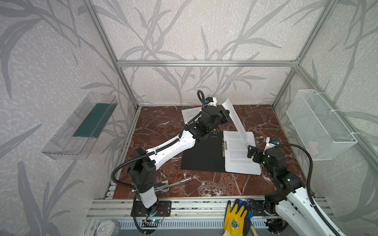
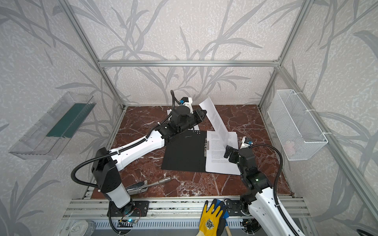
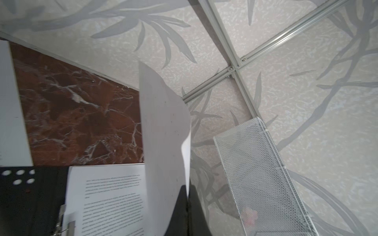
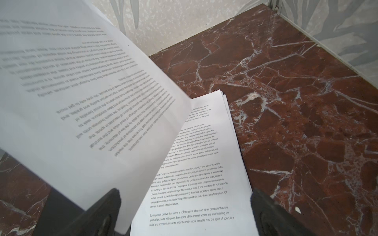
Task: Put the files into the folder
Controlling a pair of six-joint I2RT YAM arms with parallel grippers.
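Sheet [image 1: 234, 118] slants over files [image 1: 241, 163], metal tool [image 1: 178, 182] apart.

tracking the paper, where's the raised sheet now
In both top views the sheet stands tilted right of centre, pinched in the left jaws, its lower end by the open right jaws above the stack in the folder.

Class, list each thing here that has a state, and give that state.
folder: open, flat, black inside up.
stack of sheets: flat on the folder's right half.
raised sheet: in the air, tilted over the stack.
back sheet: flat on the table, outside the folder.
left gripper: shut on the raised sheet.
right gripper: open above the stack.
wire basket: hanging, opening upward.
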